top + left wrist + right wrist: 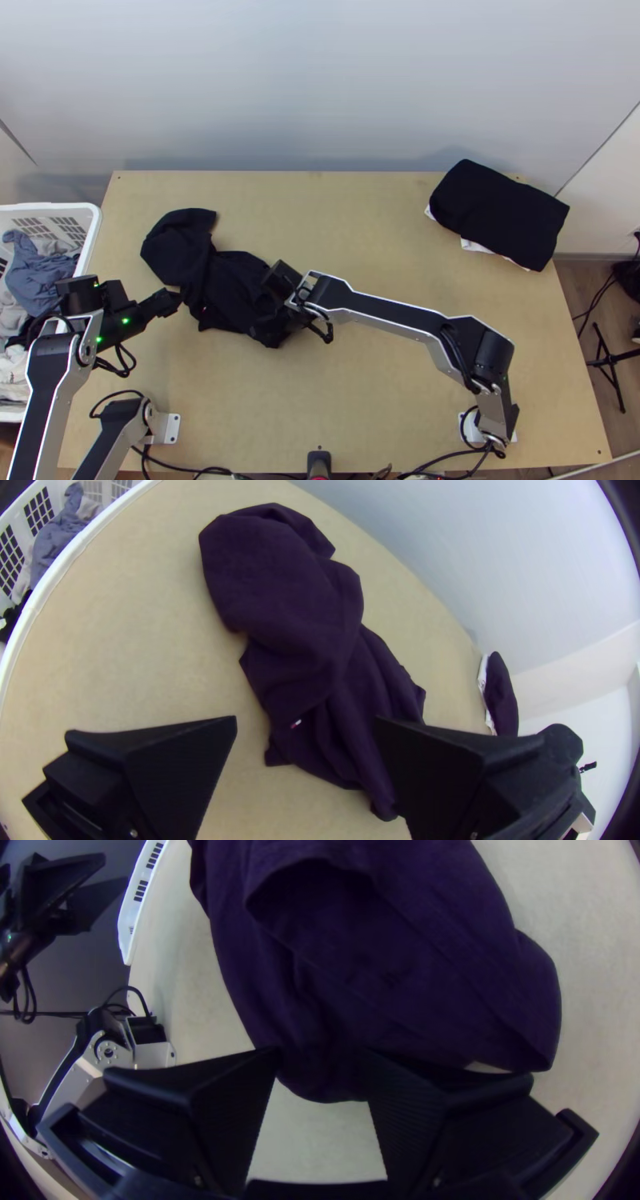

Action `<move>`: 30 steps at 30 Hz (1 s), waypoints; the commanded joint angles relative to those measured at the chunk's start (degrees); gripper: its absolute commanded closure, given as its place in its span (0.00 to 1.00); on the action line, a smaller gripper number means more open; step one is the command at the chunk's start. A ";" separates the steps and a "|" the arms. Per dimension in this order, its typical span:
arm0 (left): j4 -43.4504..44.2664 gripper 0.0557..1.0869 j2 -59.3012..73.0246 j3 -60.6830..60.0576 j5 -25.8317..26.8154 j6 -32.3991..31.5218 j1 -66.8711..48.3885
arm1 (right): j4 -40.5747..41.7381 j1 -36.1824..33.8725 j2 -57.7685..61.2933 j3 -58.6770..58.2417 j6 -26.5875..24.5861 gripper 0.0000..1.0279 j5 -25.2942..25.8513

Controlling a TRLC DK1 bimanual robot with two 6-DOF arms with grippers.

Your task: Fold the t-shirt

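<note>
Lab-like robot workspace; wooden table (pixel 360 400); mounted arms (pixel 392 310); trailing cables (pixel 53 1014)

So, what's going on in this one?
Both arms are at a dark cloth t-shirt lying bunched on the light wooden table. The right gripper has its open fingers either side of one edge; the left gripper is open beside the shirt. It isn't folded yet. A black folded cloth lies at the far right corner.
</note>
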 commanded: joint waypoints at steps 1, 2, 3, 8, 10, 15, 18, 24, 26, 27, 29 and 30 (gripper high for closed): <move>0.45 0.04 0.02 -0.11 0.10 0.04 0.11 | 0.35 -0.04 0.89 -0.51 -0.71 0.64 1.26; 0.63 0.04 0.11 -0.20 0.10 0.04 0.11 | 0.44 -0.30 0.89 -0.69 -0.80 0.70 1.52; 0.71 0.04 0.20 -0.20 0.10 0.04 0.11 | 0.61 -0.48 0.89 -0.86 -0.97 0.76 1.87; 0.71 0.04 0.20 0.07 0.10 0.04 0.11 | 0.61 -1.53 -1.57 -1.13 -3.26 0.97 3.98; 0.80 0.04 0.20 0.33 0.10 0.04 0.11 | 0.61 -2.85 -5.44 -1.04 -3.52 0.97 4.77; 1.07 0.04 0.29 0.24 0.10 0.04 0.11 | 0.61 -10.50 -16.69 0.54 -3.35 0.97 5.48; 1.68 0.04 0.55 0.33 0.10 0.04 0.11 | 0.70 -17.44 -22.66 0.98 -3.35 0.97 6.71; 2.38 0.04 1.52 1.30 0.10 0.04 -1.74 | 0.96 -29.57 -29.96 -0.86 -3.61 0.97 7.06; 2.38 0.04 1.87 1.47 0.10 0.13 -3.85 | 1.31 -31.94 -30.93 -2.45 -3.43 0.97 7.06; 2.38 0.04 2.13 1.30 0.01 0.48 -5.08 | 1.31 -32.38 -31.45 -3.15 -3.35 0.97 6.97; 2.21 0.04 2.57 0.86 -0.08 1.71 -7.45 | 1.75 -32.38 -33.04 -4.91 -3.26 0.97 7.06; 2.21 0.04 2.66 1.03 -0.08 2.33 -8.42 | 2.46 -32.21 -33.74 -5.96 -3.26 0.97 7.06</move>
